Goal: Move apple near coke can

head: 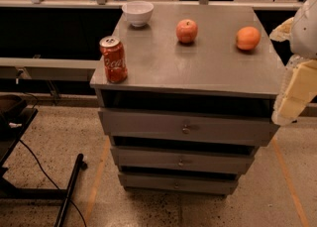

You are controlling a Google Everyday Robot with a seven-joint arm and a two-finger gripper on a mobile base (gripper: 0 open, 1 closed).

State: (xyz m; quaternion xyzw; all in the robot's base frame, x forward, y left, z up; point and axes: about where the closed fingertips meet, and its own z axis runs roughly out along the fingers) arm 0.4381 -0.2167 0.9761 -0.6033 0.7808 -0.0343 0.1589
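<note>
The reddish-pink apple point(186, 30) sits on the grey cabinet top point(198, 67), toward the back middle. The red coke can point(114, 59) stands upright at the front left corner of the top, well apart from the apple. My gripper point(296, 91) hangs at the right edge of the view, beside the cabinet's right front corner, off the top and far from both apple and can. It holds nothing that I can see.
A white bowl point(138, 13) stands at the back left of the top. An orange fruit point(247, 38) lies at the back right, nearest my gripper. Below are three drawers point(185, 129). A black stand point(15, 137) is at the left on the floor.
</note>
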